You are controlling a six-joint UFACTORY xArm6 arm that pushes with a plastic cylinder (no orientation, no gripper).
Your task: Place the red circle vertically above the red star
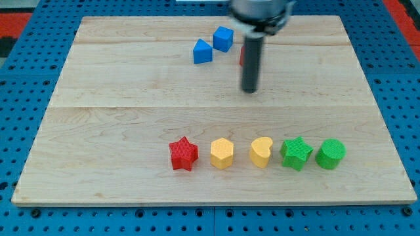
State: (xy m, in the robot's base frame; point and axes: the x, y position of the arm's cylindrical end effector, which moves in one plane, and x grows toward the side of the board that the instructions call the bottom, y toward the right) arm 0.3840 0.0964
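While you scan the camera view: one view only, wooden board on a blue pegboard.
Tip: your tip sits mid-board, upper right of centre; plain rod, no fingers, so nothing opens or holds anything.
Red circle: mostly hidden behind the rod, only a red sliver shows at the rod's left edge; shape can't be confirmed.
Red star: red star, leftmost of the bottom row, well apart from the tip.
Row: yellow hexagon, yellow heart, green star, green circle.
Blues: blue triangle, blue cube, just left of the red sliver.
Risk: pushing red leftward likely clips the blues; an off-centre push could make it slip off your tip.
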